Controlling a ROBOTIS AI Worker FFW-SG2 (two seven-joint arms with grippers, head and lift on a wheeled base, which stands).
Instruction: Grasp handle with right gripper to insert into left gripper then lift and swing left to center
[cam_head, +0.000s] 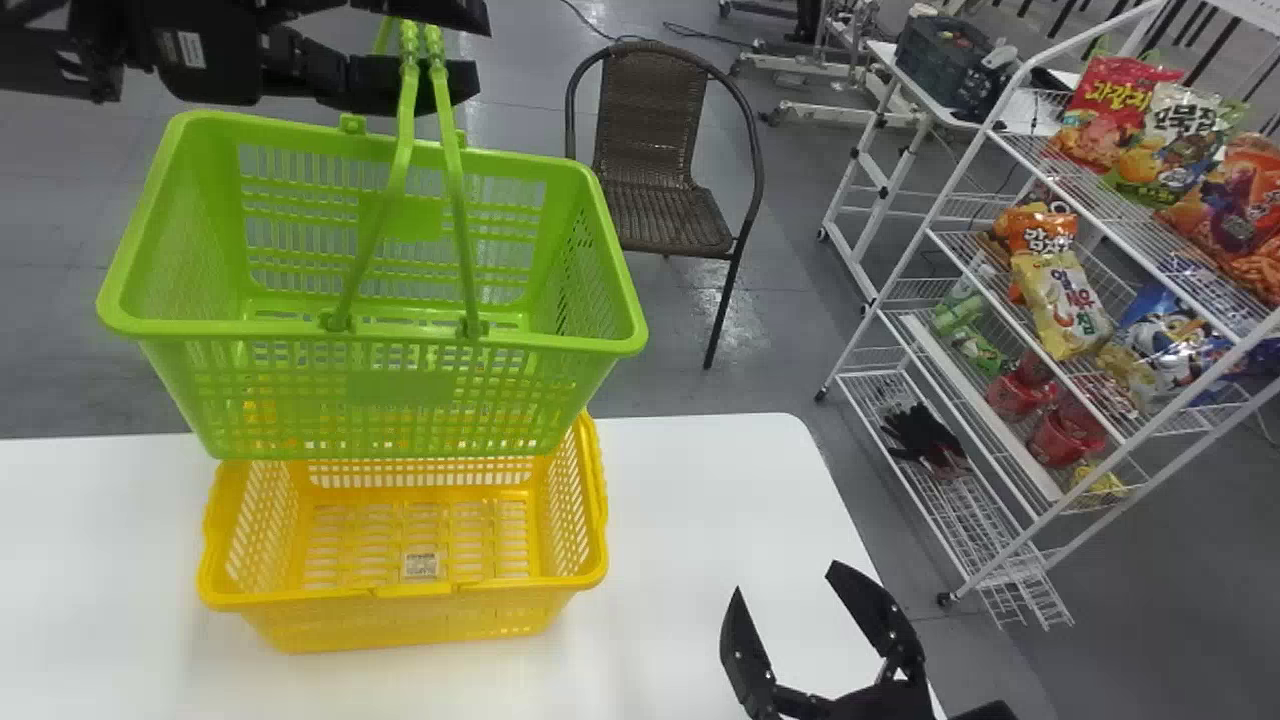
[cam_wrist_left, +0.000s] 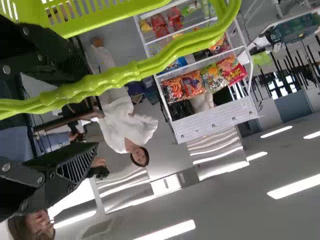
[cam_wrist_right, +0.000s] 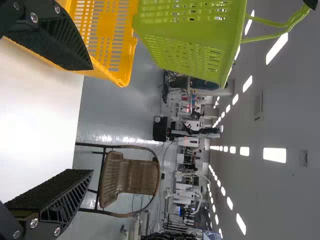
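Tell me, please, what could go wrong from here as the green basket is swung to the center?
The handles run between the spread fingers of the left end effector, so they might slide off during the swing. The green basket hangs low by the yellow basket, overlapping its far side in the head view, and could catch its rim or drag it.

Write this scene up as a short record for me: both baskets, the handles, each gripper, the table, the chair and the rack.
green basket: raised above the yellow basket
handles: green, upright, running between the left gripper's fingers
left gripper: at the handles, fingers apart
right gripper: near the table's right side, fingers apart, nothing between them
yellow basket: on the table
table: white
chair: brown, woven, beyond the table
rack: white wire, at right, holding snack bags
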